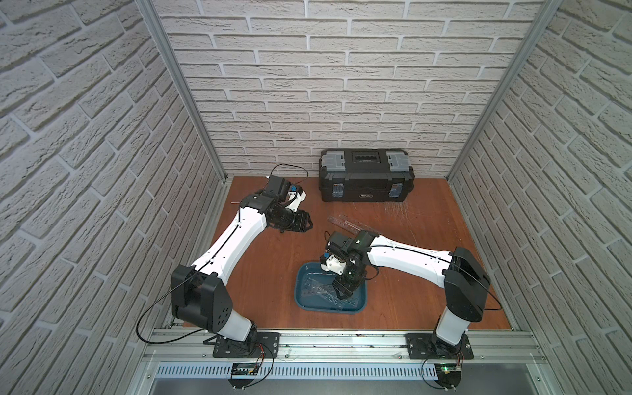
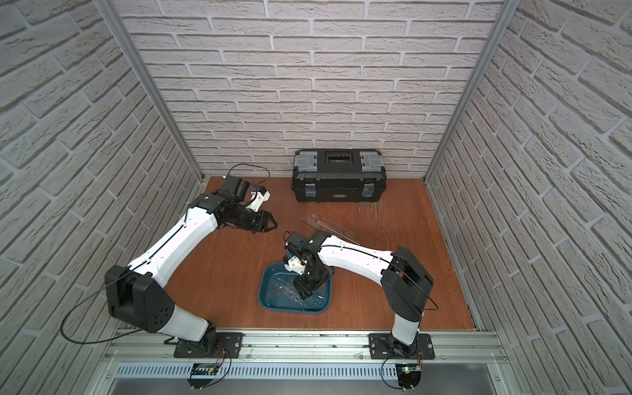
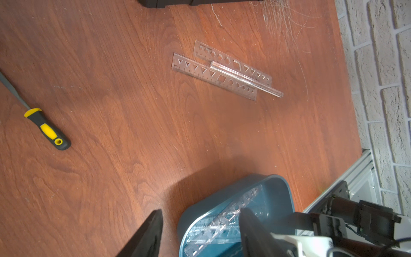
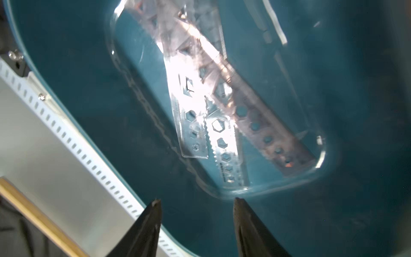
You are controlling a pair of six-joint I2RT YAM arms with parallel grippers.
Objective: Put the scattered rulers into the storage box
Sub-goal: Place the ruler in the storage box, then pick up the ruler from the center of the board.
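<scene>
I am holding my right gripper (image 4: 197, 200) low over the storage box (image 4: 66, 66), a shallow teal tray near the front of the wooden table (image 1: 260, 273). Its jaws are standing apart with nothing between them.

The rulers in the box (image 4: 200, 133) are lying flat on its floor and overlapping one another. These are clear plastic strips with cut-out shapes. I am counting at least three, though glare is blurring their edges. In a top view the same pile (image 1: 318, 290) is showing just beside my right gripper (image 1: 343, 290).

The rulers on the table (image 3: 222, 71) are waiting between the box and the black toolbox (image 1: 366, 174) at the back wall. Two stencil strips are lying side by side, and a narrower clear bar is resting across them. In a top view my right arm is partly hiding them (image 1: 345, 224).

My left gripper (image 1: 307, 224) is hanging over the left back part of the table, well apart from the box, with its jaws also parted and empty. A yellow-and-black screwdriver (image 3: 47, 130) is lying nearby, and I am leaving it alone.

I am judging the job as roughly half done. One batch is in the box, and the group on the table is waiting to be picked up and carried over.
</scene>
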